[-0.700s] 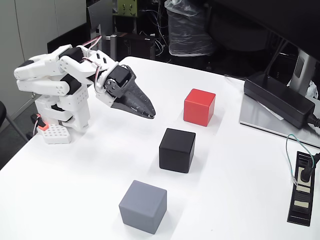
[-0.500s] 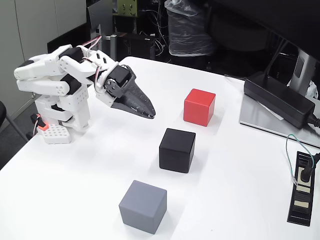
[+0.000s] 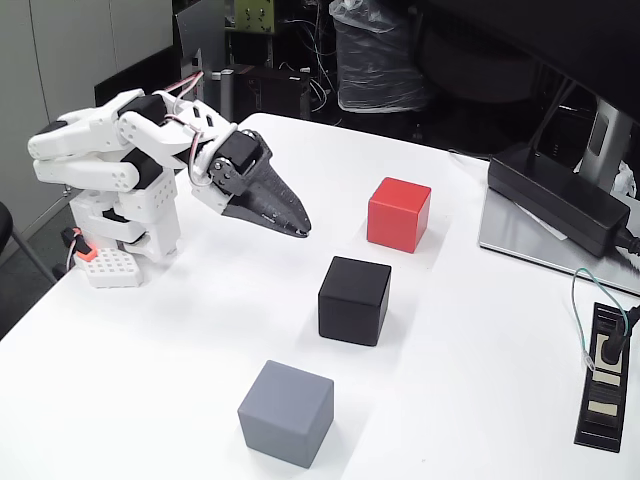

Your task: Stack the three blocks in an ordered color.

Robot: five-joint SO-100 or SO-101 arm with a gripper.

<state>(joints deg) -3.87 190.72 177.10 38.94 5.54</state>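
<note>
Hanging closed and empty above the table, the claw sits well left of the red block

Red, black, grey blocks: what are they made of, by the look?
Red block, black block and grey block: matte, no glare, even colour, softly rounded edges. Probably foam or moulded plastic; the fixed view cannot settle which.
</note>
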